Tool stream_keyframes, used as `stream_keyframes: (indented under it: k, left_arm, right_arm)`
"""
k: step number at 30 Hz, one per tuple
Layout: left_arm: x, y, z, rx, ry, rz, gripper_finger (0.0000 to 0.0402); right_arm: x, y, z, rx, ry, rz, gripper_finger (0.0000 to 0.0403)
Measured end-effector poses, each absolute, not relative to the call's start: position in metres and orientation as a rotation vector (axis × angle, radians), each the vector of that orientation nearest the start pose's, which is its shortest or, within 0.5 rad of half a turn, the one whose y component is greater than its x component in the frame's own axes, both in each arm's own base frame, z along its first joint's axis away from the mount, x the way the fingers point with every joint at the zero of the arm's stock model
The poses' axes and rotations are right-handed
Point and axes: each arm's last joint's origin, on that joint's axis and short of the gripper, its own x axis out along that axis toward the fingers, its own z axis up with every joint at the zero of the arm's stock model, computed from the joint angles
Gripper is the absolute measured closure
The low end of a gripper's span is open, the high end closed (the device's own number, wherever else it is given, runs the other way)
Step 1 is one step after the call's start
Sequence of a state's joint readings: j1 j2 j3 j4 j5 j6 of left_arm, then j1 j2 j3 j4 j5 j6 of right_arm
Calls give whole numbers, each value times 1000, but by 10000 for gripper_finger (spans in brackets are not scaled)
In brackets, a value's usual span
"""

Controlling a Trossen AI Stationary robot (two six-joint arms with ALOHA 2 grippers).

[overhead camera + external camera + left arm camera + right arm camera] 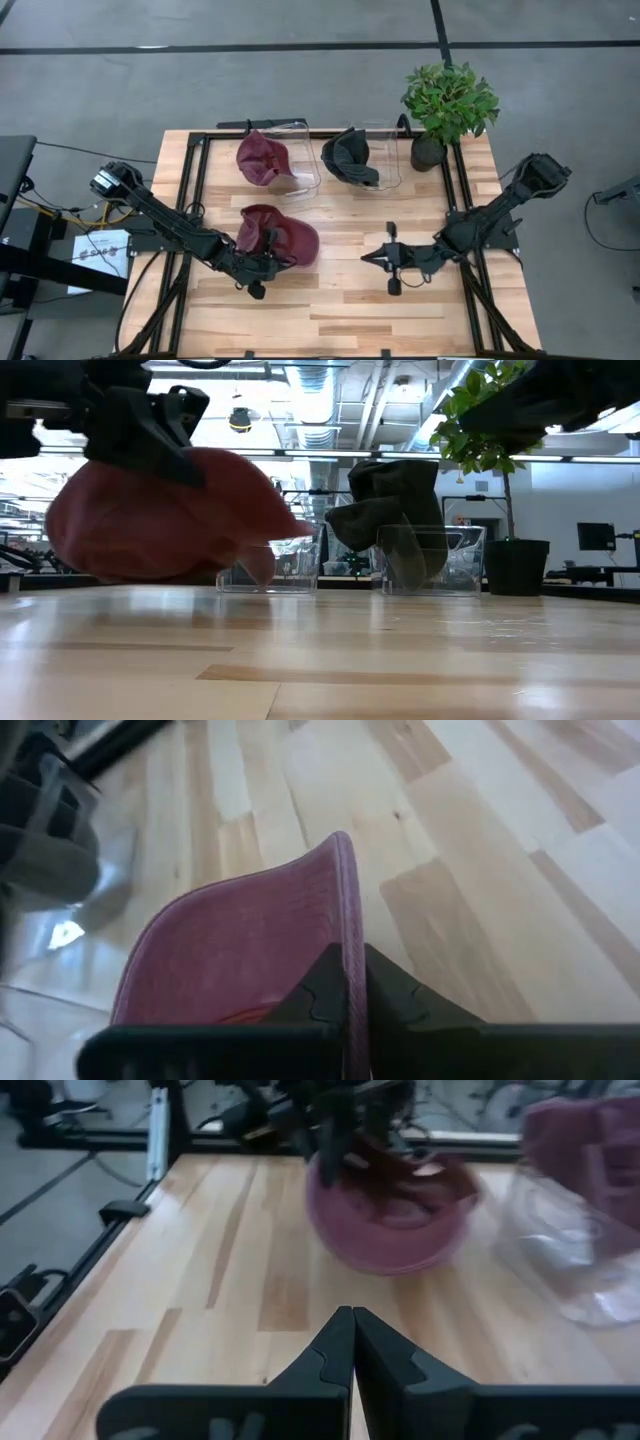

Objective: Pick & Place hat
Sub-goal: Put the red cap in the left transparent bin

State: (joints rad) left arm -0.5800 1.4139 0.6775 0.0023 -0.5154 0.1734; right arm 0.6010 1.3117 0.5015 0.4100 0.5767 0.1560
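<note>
A maroon cap (280, 236) is pinched at its edge by the left gripper (262, 266) and held clear of the table, left of centre. Another maroon cap (262, 158) and a black cap (350, 157) sit on clear stands at the far side.

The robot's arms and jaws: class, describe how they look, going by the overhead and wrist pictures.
Both arms are dark, slim and jointed, reaching in from the table's sides. The left gripper and right gripper each end in two tapering black fingers whose inner edges are straight and smooth. Yellow cabling shows beside the left arm's base.
</note>
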Motion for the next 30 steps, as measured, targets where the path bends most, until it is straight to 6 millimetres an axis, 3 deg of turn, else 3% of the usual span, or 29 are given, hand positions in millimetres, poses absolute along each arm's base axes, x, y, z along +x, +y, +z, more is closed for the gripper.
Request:
stream_keyframes:
  k: [11, 16, 24, 30]
  left_arm:
    - [236, -137, 188, 579, 594, -111, 387]
    - [237, -138, 189, 610, 579, -123, 386]
    - [237, -140, 189, 604, 570, -164, 387]
    - [237, -140, 190, 600, 563, -164, 388]
  right_arm:
    - [249, 114, 166, -73, 301, 124, 396]
    - [261, 106, 159, -36, 244, 69, 342]
    - [280, 79, 148, 214, 224, -63, 256]
    - [307, 78, 143, 286, 248, 0, 216]
